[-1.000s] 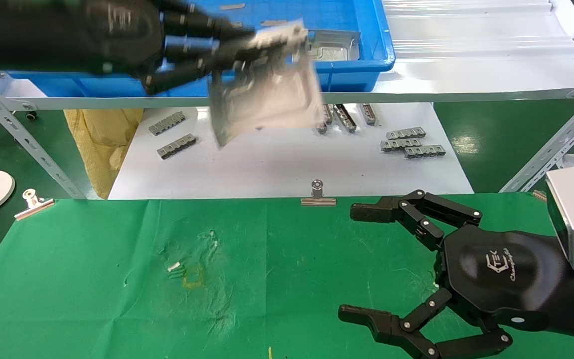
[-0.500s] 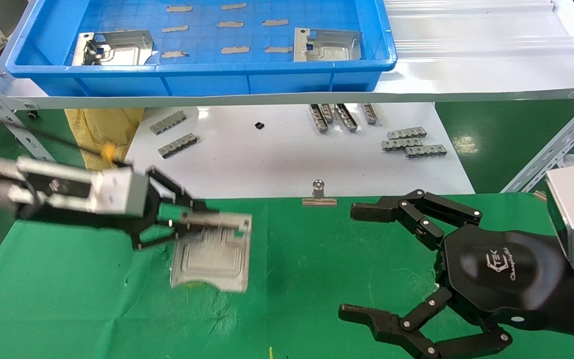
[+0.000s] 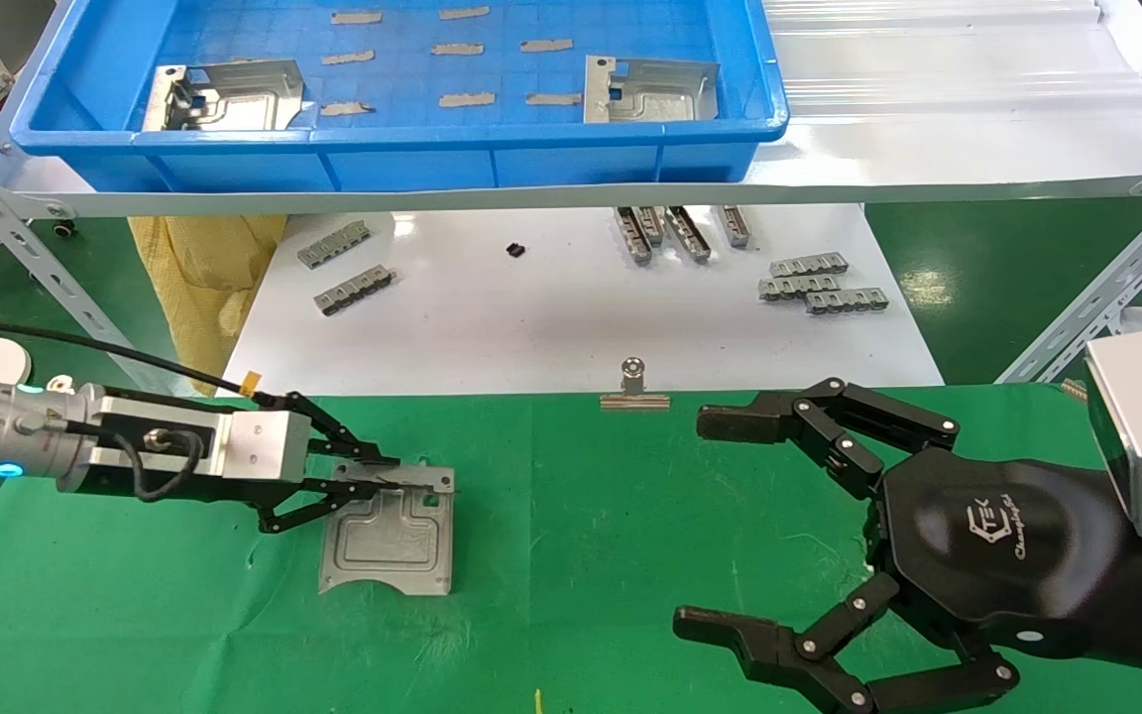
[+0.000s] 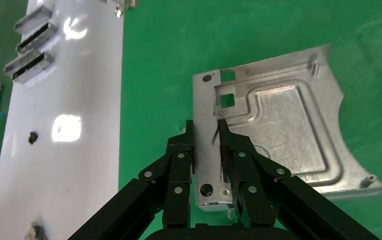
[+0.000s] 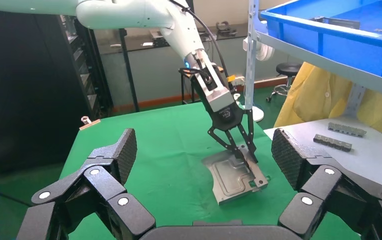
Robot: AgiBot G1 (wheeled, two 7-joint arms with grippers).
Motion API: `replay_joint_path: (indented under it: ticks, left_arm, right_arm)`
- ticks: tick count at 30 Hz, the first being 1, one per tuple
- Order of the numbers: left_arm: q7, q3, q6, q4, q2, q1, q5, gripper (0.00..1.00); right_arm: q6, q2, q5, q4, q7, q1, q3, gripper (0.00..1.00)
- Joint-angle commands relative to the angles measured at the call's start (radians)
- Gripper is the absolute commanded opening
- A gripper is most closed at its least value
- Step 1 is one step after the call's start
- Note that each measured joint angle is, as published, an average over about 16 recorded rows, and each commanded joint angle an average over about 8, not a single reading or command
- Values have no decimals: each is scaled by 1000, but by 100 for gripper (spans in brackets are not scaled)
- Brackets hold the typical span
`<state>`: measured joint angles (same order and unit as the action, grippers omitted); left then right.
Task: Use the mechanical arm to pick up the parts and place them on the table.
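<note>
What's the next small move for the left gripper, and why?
Probably open the fingers and let go. The left gripper is shut on the folded lip of the plate, which is still tilted low over the green cloth, so the placement seems nearly done. The right gripper hangs open, idle.

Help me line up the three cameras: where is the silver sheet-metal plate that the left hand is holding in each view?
Head view: silver sheet-metal plate low over the green cloth, left of centre.
Left wrist view: plate fills the centre, its edge between the black fingers.
Right wrist view: plate at centre, beyond the right hand's open fingers.
Shared landmark: the left hand gripping the plate's edge.
</note>
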<state>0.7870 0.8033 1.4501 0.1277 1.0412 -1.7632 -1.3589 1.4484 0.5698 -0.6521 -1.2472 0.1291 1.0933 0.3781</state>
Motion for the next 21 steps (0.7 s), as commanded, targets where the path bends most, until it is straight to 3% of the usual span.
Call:
replay_joint_path:
  ticks: [1,10,21]
  left_arm:
    - [22,1,-18,-22,7,0,-3,100]
    - [11,-20,-2,-88,9,-15,27,100]
    - [-141,-88,136,-190,-30,19,123,100]
  right_arm:
    - [0,0,0,0,0,0,0,100]
    - [0,0,0,0,0,0,0,100]
    - [0,0,0,0,0,0,0,100]
